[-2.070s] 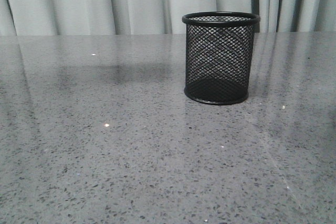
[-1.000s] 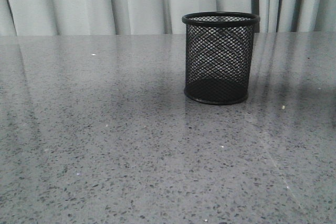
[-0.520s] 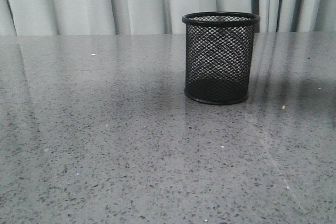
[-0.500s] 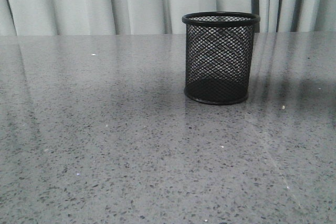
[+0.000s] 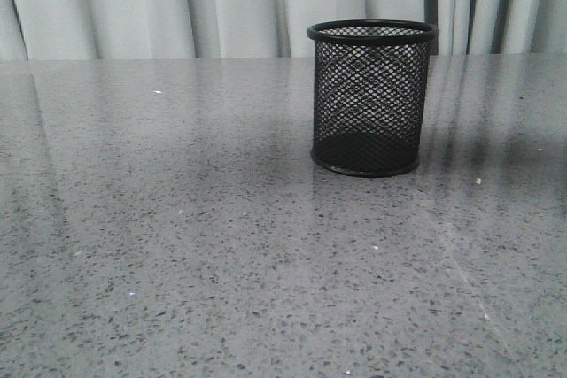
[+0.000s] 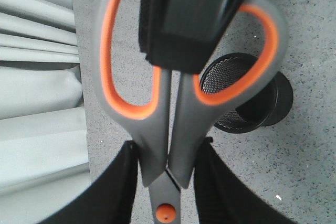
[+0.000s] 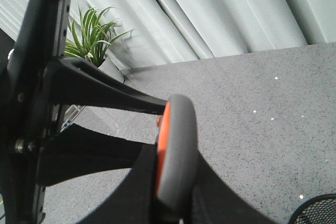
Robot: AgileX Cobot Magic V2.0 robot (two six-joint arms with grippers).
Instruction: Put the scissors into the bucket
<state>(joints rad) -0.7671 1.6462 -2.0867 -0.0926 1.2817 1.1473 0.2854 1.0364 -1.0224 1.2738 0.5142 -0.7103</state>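
The black mesh bucket (image 5: 372, 99) stands upright on the grey table (image 5: 177, 245), right of centre; neither gripper shows in the front view. In the left wrist view my left gripper (image 6: 168, 153) is shut on the scissors (image 6: 152, 140) at the grey handle necks, just above the orange pivot, high over the table. The bucket (image 6: 252, 108) lies below, behind one orange-lined loop. In the right wrist view my right gripper (image 7: 176, 203) is shut on one handle loop of the scissors (image 7: 178, 150). The bucket's rim (image 7: 315, 211) shows at the corner. The blades are hidden.
Pale curtains (image 5: 221, 2) hang behind the table's far edge. A potted green plant (image 7: 94, 38) stands beside the curtains. The left arm's black gripper body (image 7: 47, 77) is close beside my right gripper. The right gripper's black finger (image 6: 189, 19) covers the loops in the left wrist view.
The bucket has not moved. A faint shadow on the table has shifted a little nearer the front, and lies both left and right of the bucket.
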